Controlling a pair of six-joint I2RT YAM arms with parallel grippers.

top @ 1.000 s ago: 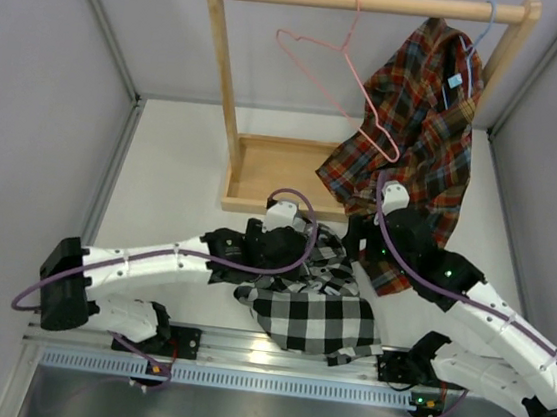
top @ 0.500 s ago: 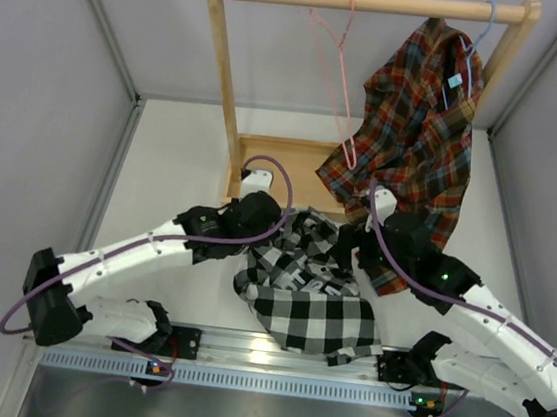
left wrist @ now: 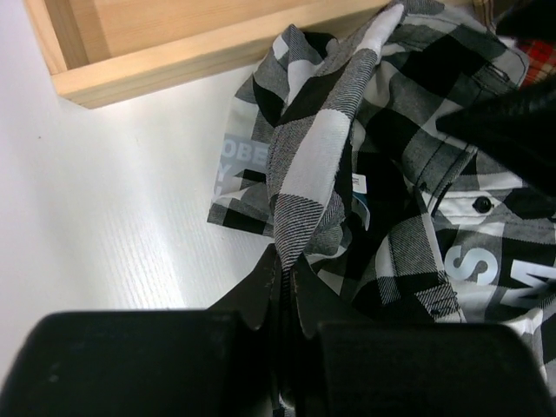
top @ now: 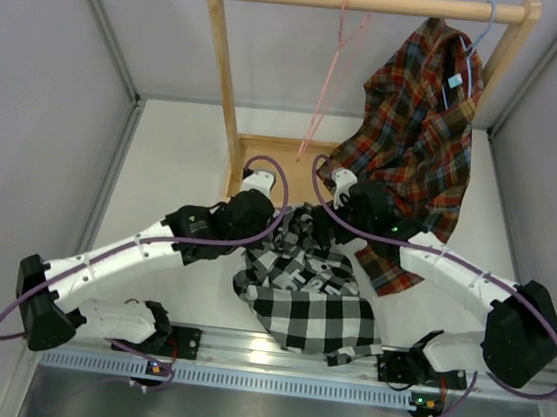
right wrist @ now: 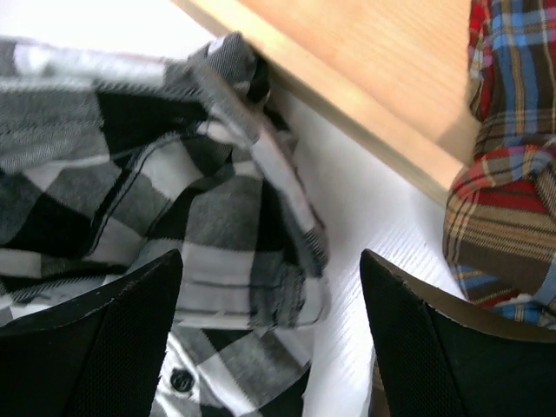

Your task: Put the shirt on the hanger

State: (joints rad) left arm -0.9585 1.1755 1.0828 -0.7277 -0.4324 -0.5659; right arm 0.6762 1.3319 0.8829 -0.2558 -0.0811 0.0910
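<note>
Wooden rack (top: 226, 92) stood at the back. The shirt (top: 314, 293) lay crumpled on the table (top: 171, 176) before its base. The hanger (top: 324, 93) hung from the rail (top view only). Left wrist view: left gripper (left wrist: 285, 276) pinched a shirt fold. Right wrist view: right gripper (right wrist: 269, 261) spread wide above the fabric.

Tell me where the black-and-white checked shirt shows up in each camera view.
Top external: the shirt lies low centre.
Left wrist: the shirt fills the centre and right.
Right wrist: the shirt covers the left half.
Shared landmark: the wooden rack base, just beyond the shirt in all three.
</note>
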